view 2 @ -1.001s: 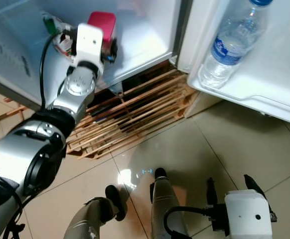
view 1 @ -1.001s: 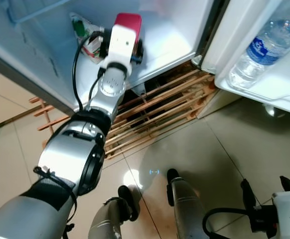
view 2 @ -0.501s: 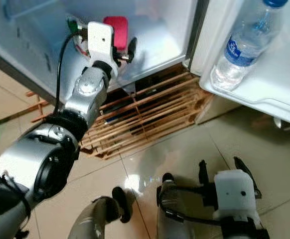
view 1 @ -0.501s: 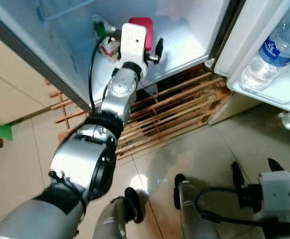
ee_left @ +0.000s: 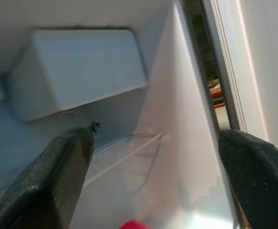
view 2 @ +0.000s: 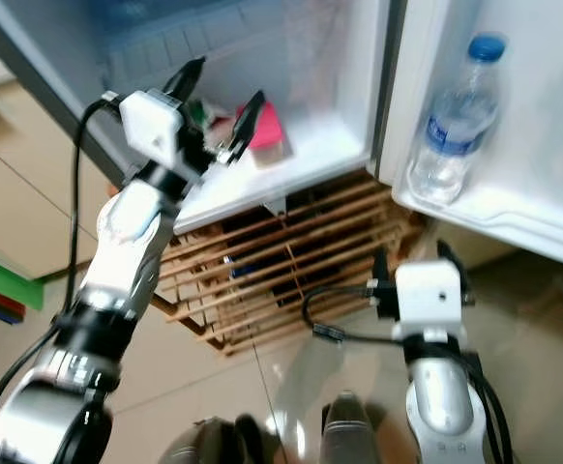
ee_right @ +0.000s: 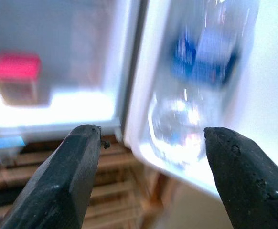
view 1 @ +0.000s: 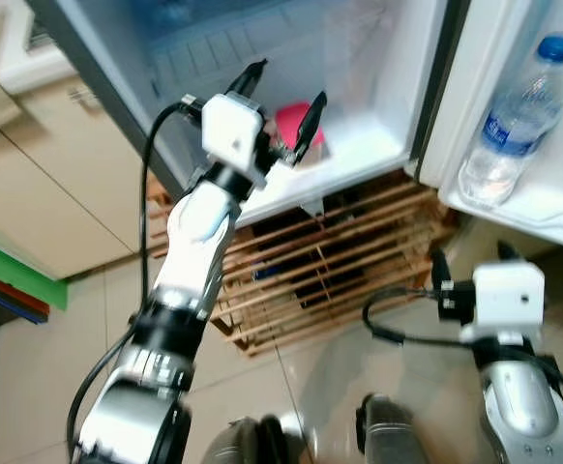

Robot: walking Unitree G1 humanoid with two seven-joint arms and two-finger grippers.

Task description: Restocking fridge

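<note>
A red-lidded container (view 1: pixel 301 133) stands on the bottom shelf (view 1: pixel 359 159) of the open fridge, near its front edge. My left gripper (view 1: pixel 281 95) hangs open just in front of and above it, with nothing between its fingers (ee_left: pixel 53 181). A clear water bottle (view 1: pixel 519 116) with a blue cap and label stands upright in the door shelf (view 1: pixel 552 198) on the right. My right gripper (view 1: pixel 471 259) is open and raised below that shelf, pointing at the bottle (ee_right: pixel 201 90) and the fridge's front edge. In the right wrist view the red-lidded container (ee_right: pixel 15 78) is off to one side.
A wooden slatted pallet (view 1: pixel 330 271) lies under the fridge. Beige cabinet fronts (view 1: pixel 59 174) stand to the left, with a green-edged thing (view 1: pixel 11 280) low beside them. Tiled floor (view 1: pixel 301 387) lies in front, where my feet stand.
The camera has shifted. My left gripper has drawn back from the red-lidded container, which stays on the shelf. My right arm has moved forward and slightly up toward the door shelf.
</note>
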